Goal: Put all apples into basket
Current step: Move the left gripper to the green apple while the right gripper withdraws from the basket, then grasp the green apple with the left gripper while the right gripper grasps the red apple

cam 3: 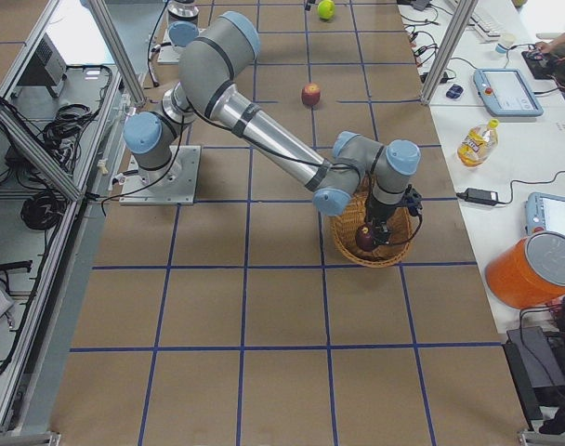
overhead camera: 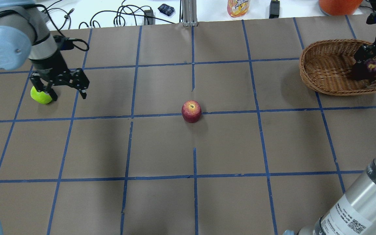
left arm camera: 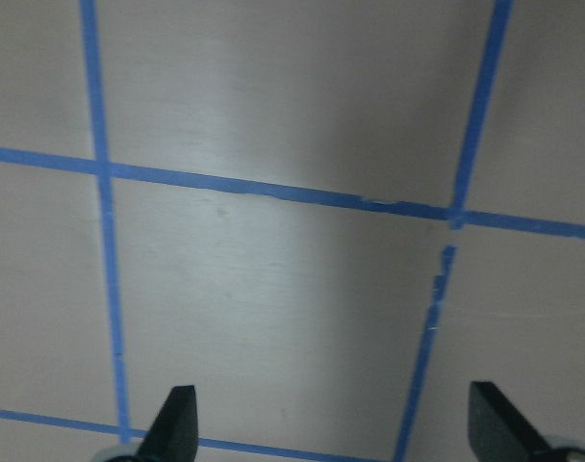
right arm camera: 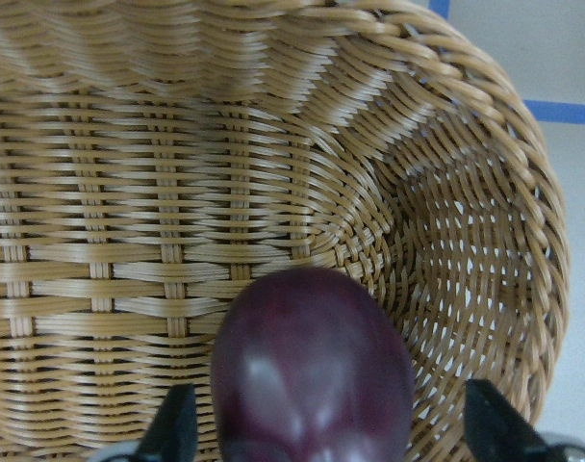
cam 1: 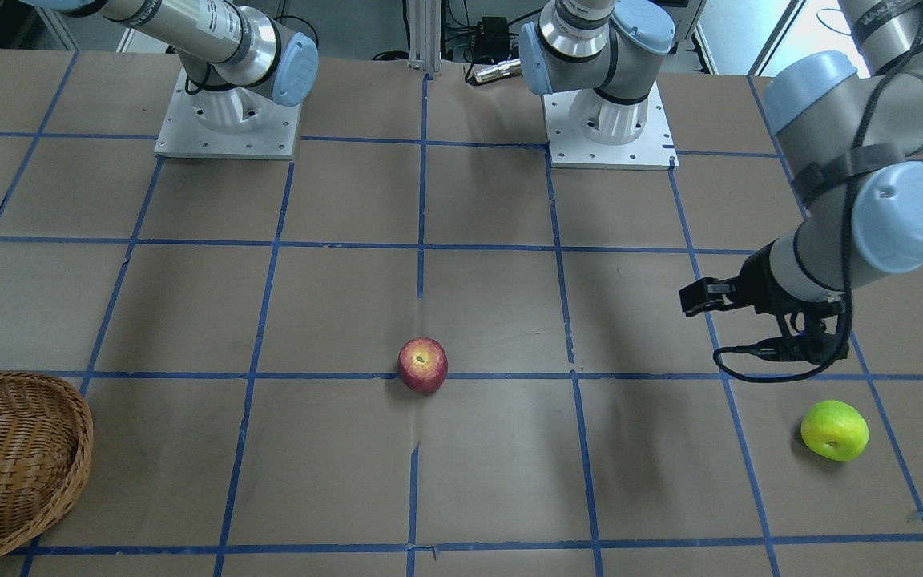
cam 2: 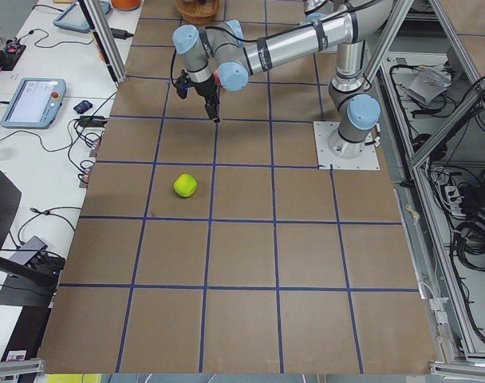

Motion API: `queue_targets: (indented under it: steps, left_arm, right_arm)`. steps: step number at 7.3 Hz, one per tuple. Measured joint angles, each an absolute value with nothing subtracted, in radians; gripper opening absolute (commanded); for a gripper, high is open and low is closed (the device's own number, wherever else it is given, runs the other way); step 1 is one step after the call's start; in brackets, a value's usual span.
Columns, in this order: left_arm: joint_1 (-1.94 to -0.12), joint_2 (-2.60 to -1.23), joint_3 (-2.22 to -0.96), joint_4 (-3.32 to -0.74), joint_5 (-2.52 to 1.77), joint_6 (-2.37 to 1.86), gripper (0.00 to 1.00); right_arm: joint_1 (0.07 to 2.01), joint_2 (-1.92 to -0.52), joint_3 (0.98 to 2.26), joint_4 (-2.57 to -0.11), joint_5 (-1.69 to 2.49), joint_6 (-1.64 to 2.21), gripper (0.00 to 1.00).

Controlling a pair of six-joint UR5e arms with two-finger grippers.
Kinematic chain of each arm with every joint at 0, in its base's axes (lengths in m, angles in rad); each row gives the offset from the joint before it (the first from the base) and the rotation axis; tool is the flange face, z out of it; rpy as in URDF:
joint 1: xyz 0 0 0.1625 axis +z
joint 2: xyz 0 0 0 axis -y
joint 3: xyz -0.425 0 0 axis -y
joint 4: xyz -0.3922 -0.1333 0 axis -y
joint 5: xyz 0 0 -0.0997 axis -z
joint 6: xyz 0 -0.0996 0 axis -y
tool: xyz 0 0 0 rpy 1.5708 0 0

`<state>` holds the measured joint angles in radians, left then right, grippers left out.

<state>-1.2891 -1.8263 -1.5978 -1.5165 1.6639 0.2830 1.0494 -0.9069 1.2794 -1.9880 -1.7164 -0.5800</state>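
Apple (right arm camera: 312, 375), dark maroon, inside basket (right arm camera: 177, 192)

First apple (overhead camera: 370, 66) sits in the basket (overhead camera: 325, 70); second apple (overhead camera: 191, 111) well left of it; third apple (overhead camera: 40, 97) farthest left.

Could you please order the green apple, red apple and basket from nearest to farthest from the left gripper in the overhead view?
1. Green apple, right beside the left gripper, on the left side.
2. Red apple, at the table's centre.
3. Basket, at the far right.
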Motion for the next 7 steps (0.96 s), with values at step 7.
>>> queue_targets:
  steps: [7]
  left_arm:
    - [-1.022,-1.859,-1.771,-1.039,1.640,1.102,0.98]
  right_arm:
    - [1.500,-1.122,1.300,-1.638,-1.560,-0.064,1.00]
